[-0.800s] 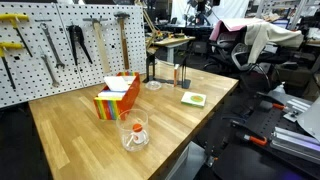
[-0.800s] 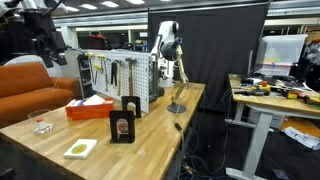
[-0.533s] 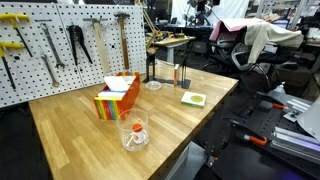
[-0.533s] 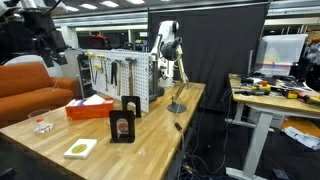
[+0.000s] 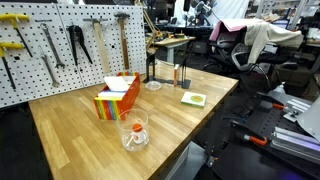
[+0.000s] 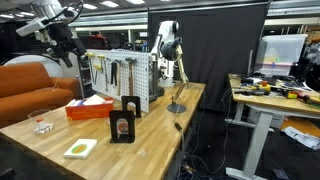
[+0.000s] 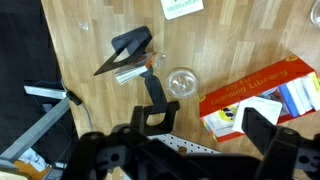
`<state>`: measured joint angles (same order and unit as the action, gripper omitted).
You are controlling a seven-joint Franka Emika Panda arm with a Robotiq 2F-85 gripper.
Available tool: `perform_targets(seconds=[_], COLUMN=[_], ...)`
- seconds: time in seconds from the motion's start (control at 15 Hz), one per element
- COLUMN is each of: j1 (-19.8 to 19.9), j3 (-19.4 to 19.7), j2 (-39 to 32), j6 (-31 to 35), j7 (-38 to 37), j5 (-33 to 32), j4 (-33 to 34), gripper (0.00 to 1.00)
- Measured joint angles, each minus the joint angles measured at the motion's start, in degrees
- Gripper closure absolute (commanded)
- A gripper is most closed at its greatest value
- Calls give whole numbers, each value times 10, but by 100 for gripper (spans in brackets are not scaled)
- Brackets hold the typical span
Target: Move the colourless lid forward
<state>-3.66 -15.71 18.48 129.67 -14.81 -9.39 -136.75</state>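
Observation:
The colourless lid (image 7: 181, 83) is a small clear round disc lying flat on the wooden table, between a black stand (image 7: 130, 55) and a colourful box (image 7: 262, 92). It also shows in an exterior view (image 5: 152, 86), by the foot of the black stand (image 5: 152, 70). My gripper (image 7: 205, 132) is open and empty, high above the table, looking down on the lid. In an exterior view the gripper (image 6: 66, 42) hangs well above the pegboard end of the table. The lid is hidden in that view.
A glass with an orange thing inside (image 5: 135, 130) stands near the table's front edge. A green-and-white card (image 5: 193, 98) lies near the side edge. A pegboard with tools (image 5: 60, 45) stands along the back. A lamp stands at the far end (image 6: 177, 105).
The arm has swung and turned high above the table; the gripper has shifted sideways towards the pegboard. Nothing on the table has moved.

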Motion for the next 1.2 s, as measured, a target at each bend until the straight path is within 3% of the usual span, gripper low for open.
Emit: perform_targets(seconds=[0.27,0.87,1.2], j1=[-1,-18,-29], j3=[6,10,11], j2=[-122,-108,-184], j6=[29,34,77], j7=[-2,-4,-23], j5=[-21,-20,-26], j4=[67,64,114], gripper=[0,0,0])
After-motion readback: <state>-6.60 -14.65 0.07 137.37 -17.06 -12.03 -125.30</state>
